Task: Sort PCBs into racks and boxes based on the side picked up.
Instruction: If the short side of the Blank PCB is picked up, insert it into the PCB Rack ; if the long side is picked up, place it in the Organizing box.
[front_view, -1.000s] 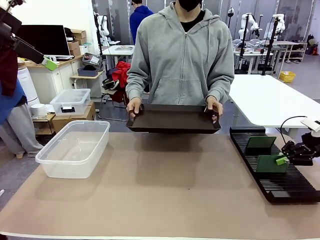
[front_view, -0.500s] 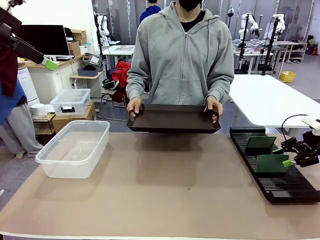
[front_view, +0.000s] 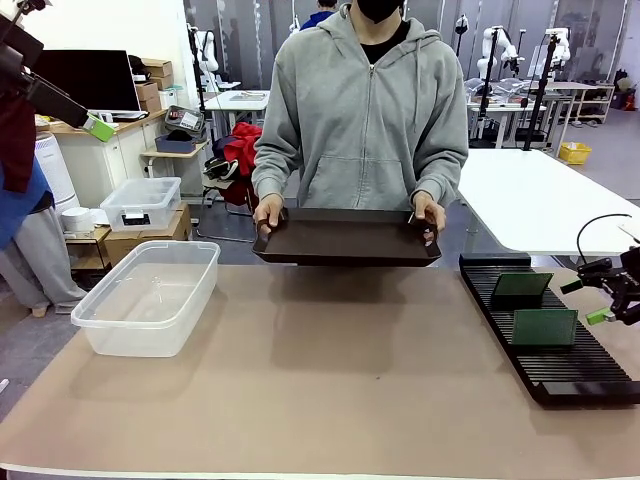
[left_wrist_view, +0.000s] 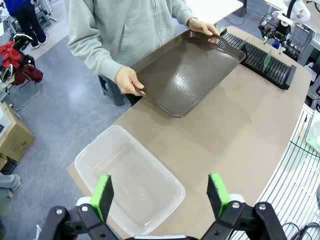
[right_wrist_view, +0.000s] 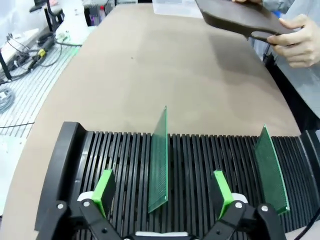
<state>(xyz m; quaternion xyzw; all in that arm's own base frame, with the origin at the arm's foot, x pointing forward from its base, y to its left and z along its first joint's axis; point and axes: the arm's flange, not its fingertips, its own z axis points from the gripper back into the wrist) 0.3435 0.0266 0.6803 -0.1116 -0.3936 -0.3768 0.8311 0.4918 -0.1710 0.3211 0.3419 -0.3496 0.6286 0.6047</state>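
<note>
Two green PCBs stand upright in slots of the black rack (front_view: 585, 375), one farther back (front_view: 522, 285) and one nearer (front_view: 545, 327). My right gripper (front_view: 585, 302) is open just right of the nearer board, touching nothing. In the right wrist view the nearer PCB (right_wrist_view: 159, 160) stands edge-on between the spread green pads (right_wrist_view: 105, 190), and the other PCB (right_wrist_view: 272, 170) is to the right in the rack (right_wrist_view: 120, 160). My left gripper (left_wrist_view: 160, 195) hangs open and empty high above the clear box (left_wrist_view: 130, 185), which sits at the table's left (front_view: 150, 295).
A person at the far side holds a dark brown tray (front_view: 347, 240) with both hands over the table edge. A smaller lidded clear box (front_view: 142, 203) stands off the table at the back left. Bare brown tabletop (front_view: 340, 380) lies between box and rack.
My right gripper opened, let go of the nearer PCB and drew back to the right and upward. The board stays standing in the rack. The left arm and the person have not moved.
</note>
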